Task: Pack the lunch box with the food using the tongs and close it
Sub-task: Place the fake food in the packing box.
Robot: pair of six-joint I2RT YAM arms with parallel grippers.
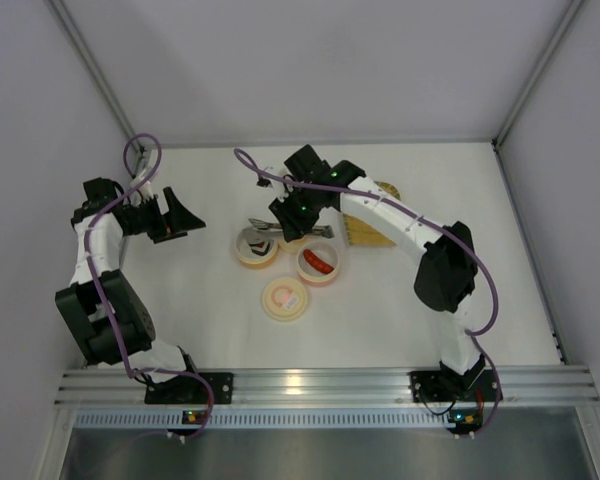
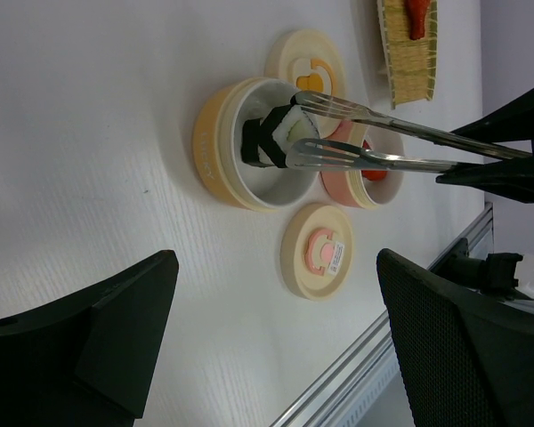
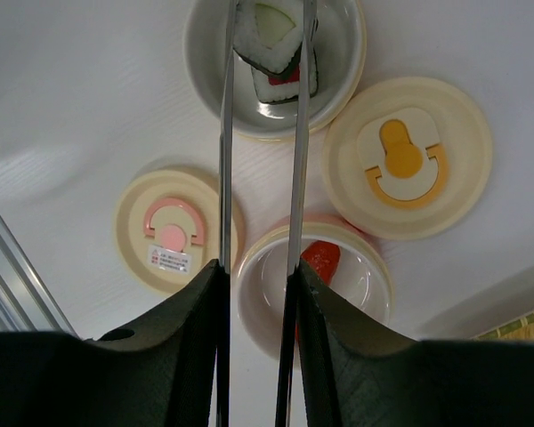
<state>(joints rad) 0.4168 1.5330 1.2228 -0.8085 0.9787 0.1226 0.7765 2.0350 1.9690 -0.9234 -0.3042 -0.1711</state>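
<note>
Right gripper point(image 3: 258, 294) clamped narrow on tongs point(image 3: 223, 160), long axis straight up-frame. Tips pinch sushi roll point(image 3: 271, 49) within yellow bowl point(image 3: 205, 49), top centre. Left gripper point(image 2: 276, 320) wide open, empty, farther off.

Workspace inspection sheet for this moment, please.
Surface: white table.
Job's things: tongs pinch sushi roll inside yellow container; sausage in pink container; orange-red piece on woven tray; pink-tab lid and orange-tab lid lie off.
Clutter: nothing seen.
Grippers: right gripper shut on tongs; left gripper open, empty.
Cables: purple cables run along both arms.
Surroundings: white walls; aluminium rail at near edge.
</note>
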